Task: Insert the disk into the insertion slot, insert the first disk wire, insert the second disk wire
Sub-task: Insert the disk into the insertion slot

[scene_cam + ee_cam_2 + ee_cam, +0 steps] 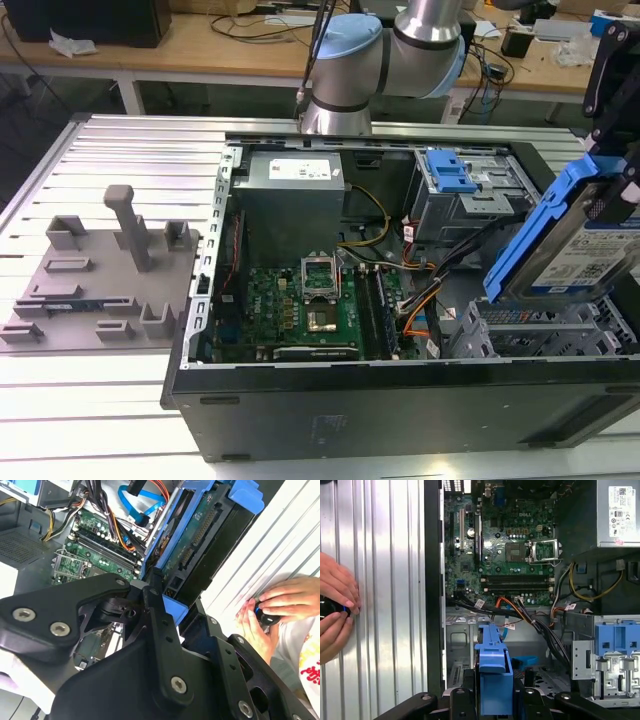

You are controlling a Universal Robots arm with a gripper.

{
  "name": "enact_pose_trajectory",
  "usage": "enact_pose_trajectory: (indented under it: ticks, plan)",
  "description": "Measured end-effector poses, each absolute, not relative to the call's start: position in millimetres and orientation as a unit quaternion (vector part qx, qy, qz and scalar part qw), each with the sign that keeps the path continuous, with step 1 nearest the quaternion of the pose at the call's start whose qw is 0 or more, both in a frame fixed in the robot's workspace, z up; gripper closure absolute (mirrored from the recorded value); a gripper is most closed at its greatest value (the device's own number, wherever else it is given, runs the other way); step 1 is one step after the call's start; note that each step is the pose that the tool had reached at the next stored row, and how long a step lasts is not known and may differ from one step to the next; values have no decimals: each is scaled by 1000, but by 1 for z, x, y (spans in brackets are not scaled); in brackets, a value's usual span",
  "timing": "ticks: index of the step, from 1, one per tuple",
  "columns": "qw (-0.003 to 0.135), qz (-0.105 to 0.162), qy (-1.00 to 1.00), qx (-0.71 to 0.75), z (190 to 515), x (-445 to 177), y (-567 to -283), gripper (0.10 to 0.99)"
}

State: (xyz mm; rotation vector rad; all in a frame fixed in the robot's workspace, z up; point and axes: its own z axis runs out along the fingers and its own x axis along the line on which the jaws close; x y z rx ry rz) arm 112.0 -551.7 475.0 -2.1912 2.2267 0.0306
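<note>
- One gripper (494, 696), black, is clamped on the disk (493, 665); its fingers press the blue frame from both sides.
- In the exterior view the disk stands steeply tilted above the insertion slot (540, 330), label side toward the camera. Its lower edge is near the slot's top, and whether they touch cannot be told. The disk is not seated.
- Orange and blue cables (507, 615) lie loose just beside the insertion slot.
- A taller bay (470, 205) with a blue latch (452, 170) stands next to the slot.
- The motherboard (300, 305) lies beyond the cables from the slot, with the power supply (295, 190) past it.
- The computer case (400, 405) encloses the slot and all of these parts.
- A person's hands (335, 612) rest on the ribbed table (385, 580), well apart from the slot and outside the case wall, closed around a small dark object.
</note>
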Motion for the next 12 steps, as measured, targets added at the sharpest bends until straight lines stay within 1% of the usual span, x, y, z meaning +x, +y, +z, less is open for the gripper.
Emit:
enact_pose_trajectory:
  ticks: [12]
  plan:
    - [9, 10, 713, -701, 470, 113, -552, 722]
